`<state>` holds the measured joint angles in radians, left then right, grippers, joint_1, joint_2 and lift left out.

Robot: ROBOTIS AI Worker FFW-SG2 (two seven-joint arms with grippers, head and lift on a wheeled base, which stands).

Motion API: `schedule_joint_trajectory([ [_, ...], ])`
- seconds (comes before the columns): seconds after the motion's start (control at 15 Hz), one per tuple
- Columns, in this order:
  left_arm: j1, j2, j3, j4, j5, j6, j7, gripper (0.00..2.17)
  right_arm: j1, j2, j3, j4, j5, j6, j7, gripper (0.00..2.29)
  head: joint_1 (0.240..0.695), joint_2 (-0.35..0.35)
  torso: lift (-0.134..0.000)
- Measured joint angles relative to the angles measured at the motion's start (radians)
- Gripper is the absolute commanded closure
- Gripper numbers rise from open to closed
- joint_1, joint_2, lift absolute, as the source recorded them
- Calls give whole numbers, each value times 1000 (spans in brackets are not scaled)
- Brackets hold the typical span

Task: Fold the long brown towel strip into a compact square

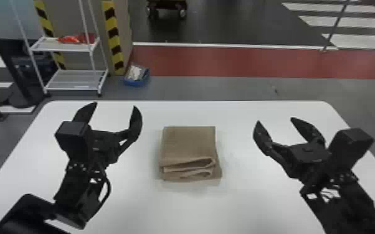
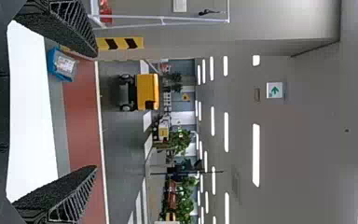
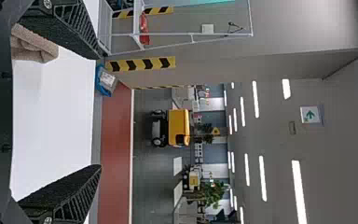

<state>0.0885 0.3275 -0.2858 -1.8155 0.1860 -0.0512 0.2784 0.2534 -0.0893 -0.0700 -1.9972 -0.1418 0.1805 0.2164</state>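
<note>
A white table [image 1: 196, 211] spans the lower part of the head view, with two black robot arms raised over it. At right, the right gripper [image 1: 275, 120] hangs released, its fingers spread around nothing; at left, the left gripper [image 1: 115, 105] is likewise parted and empty. A white rack [image 1: 71, 82] stands on the floor at upper left. Between the grippers, at the centre of the frame, the brown towel [image 1: 188, 144] lies in a squarish stack, loose folds facing the bottom edge. A blue box [image 1: 137, 83] sits beyond the table, upper left of centre.
</note>
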Motion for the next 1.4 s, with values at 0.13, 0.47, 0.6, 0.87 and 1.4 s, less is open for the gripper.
schedule_joint_trajectory([
  [0.13, 46, 4, 35, -10, -23, -37, 5, 33, 66, 2, -14, -6, 10, -93, 0, 49, 687, -29, -120],
  [0.47, 164, 24, 123, -65, 20, -57, -12, 33, 201, 33, -48, -70, 6, -107, -4, 49, 695, 1, -120],
  [0.6, 195, 35, 137, -96, 26, -33, -13, 33, 235, 37, -47, -108, 10, -67, -14, 49, 695, 8, -120],
  [0.87, 234, 53, 165, -146, 45, 17, -20, 33, 278, 40, -19, -154, 10, -63, -41, 66, 695, 31, -120],
  [1.4, 261, 58, 172, -179, 51, 22, -19, 36, 270, 35, 16, -157, 19, -58, -52, 66, 695, 52, -120],
])
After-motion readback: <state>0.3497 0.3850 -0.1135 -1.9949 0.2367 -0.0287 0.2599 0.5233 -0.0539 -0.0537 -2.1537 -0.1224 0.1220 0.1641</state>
